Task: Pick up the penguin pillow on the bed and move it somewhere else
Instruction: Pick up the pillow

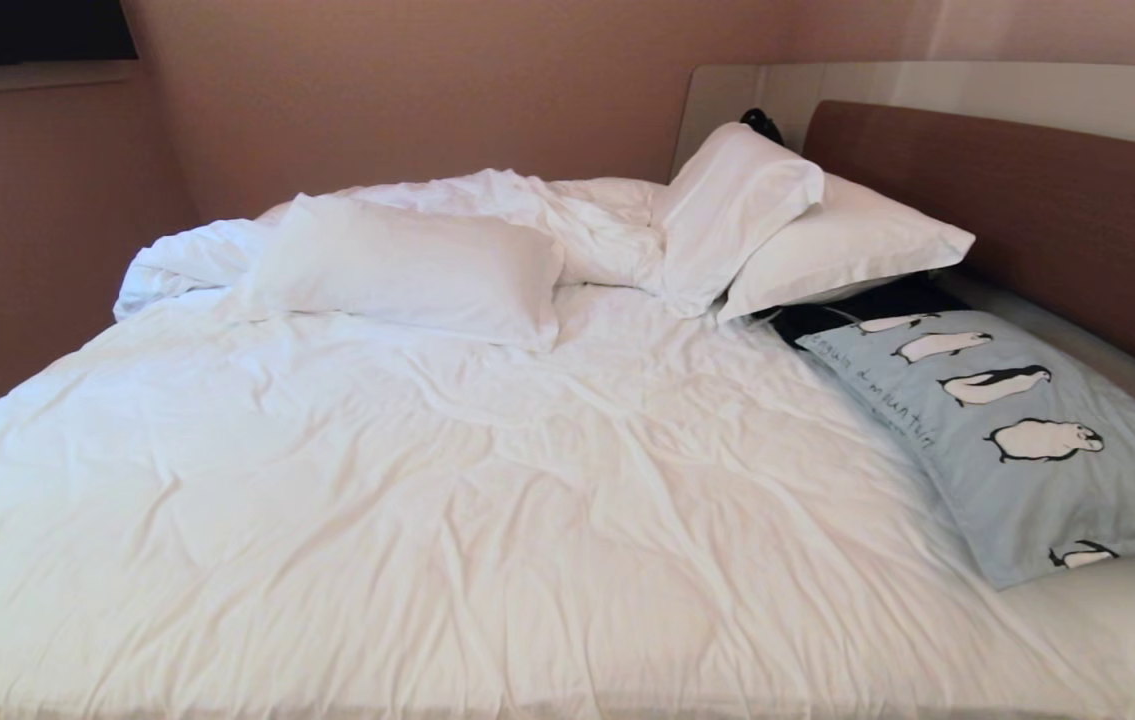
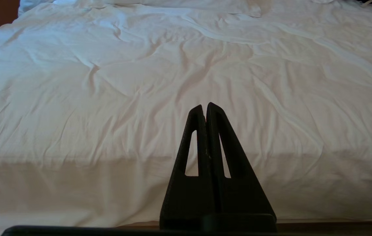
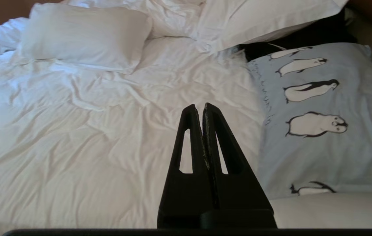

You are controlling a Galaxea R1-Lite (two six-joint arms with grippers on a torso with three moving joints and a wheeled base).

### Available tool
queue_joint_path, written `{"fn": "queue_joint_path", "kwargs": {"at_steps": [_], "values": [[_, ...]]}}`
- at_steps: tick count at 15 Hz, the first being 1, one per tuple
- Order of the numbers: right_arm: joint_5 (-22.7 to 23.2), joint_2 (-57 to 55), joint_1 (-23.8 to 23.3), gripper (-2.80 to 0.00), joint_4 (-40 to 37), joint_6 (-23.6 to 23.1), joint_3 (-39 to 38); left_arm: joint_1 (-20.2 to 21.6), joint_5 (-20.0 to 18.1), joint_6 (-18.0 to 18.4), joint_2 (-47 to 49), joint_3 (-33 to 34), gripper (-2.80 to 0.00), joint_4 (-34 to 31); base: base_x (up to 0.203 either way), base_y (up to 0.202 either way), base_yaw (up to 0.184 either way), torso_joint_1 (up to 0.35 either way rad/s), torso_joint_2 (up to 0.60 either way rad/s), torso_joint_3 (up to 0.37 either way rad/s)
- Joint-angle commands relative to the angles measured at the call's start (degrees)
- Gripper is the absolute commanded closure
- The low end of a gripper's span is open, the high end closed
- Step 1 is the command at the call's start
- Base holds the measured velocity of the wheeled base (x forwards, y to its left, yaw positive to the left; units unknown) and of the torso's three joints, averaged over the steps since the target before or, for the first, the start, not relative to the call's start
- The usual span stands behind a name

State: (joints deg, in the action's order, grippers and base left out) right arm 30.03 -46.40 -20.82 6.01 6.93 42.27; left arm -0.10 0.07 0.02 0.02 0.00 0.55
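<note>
Right wrist view shows the right gripper (image 3: 203, 106) with its two black fingers pressed together, holding nothing, poised above the rumpled white duvet (image 3: 90, 131). The penguin pillow (image 3: 320, 108) lies just off to one side of the fingertips, apart from them, flat on the bed (image 1: 427, 480) close to the brown headboard (image 1: 1047, 220). In the head view it sits at the bed's right side, its far end just short of two stacked white pillows (image 1: 787, 230), with something dark (image 1: 857, 305) between. It is a light blue rectangle, printed with a row of black-and-white penguins and a line of dark handwriting along one long edge. The left gripper (image 2: 205, 106) is also closed and empty, over bare duvet.
</note>
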Motion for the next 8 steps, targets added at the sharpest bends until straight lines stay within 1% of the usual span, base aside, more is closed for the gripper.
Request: {"fn": "queue_joint_path", "kwargs": {"at_steps": [1,3,8], "values": [[6.5,9.4,-0.3,0.00,-6.3,2.2,-2.0,0.0,0.0,0.0,0.0,0.0,0.00,0.0,0.000,0.000,0.000,0.000,0.00,0.000],[8.7,12.9,-0.2,0.00,-10.6,4.9,-3.1,0.0,0.0,0.0,0.0,0.0,0.00,0.0,0.000,0.000,0.000,0.000,0.00,0.000],[8.5,19.0,-0.2,0.00,-11.5,8.1,-6.4,0.0,0.0,0.0,0.0,0.0,0.00,0.1,0.000,0.000,0.000,0.000,0.00,0.000]]}}
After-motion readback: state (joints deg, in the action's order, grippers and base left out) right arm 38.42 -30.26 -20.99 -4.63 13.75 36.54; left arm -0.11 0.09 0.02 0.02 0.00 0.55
